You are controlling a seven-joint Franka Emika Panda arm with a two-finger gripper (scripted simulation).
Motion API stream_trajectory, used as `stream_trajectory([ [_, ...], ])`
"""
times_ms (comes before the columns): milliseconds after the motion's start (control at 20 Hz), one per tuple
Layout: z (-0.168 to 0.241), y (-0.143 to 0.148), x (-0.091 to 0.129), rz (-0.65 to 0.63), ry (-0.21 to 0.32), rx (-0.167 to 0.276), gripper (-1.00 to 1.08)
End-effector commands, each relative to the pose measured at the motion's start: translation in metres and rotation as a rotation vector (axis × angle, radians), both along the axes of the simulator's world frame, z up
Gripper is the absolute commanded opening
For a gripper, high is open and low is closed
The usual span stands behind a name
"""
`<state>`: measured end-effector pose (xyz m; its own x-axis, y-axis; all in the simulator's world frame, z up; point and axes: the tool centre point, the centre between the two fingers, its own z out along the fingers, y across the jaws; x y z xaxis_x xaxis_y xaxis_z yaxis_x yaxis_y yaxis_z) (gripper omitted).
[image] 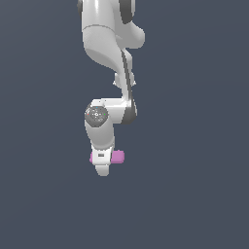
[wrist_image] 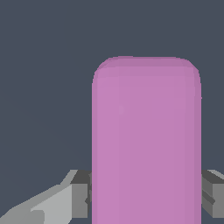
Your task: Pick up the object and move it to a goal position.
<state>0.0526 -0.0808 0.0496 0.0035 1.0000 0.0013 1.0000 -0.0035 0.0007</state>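
The pink-magenta block (image: 117,157) lies crosswise between my gripper's fingers, its ends sticking out on both sides in the exterior view. My gripper (image: 102,164) hangs straight down from the white arm and is shut on the block. In the wrist view the block (wrist_image: 146,140) fills the middle of the picture, with a grey finger (wrist_image: 78,194) pressed against one long side and the other finger (wrist_image: 213,192) against the opposite side. Whether the block rests on the ground or is lifted cannot be told.
The white arm (image: 109,53) reaches down from the top of the exterior view. Around it is only a plain dark grey-blue surface (image: 194,146). No goal marker shows.
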Motion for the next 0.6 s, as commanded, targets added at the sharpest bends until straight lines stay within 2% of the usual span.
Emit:
stream_trajectory([
  [0, 0.004, -0.009, 0.012, 0.000, 0.000, 0.000, -1.00],
  [550, 0.013, -0.029, 0.042, 0.001, 0.001, -0.001, -1.00],
])
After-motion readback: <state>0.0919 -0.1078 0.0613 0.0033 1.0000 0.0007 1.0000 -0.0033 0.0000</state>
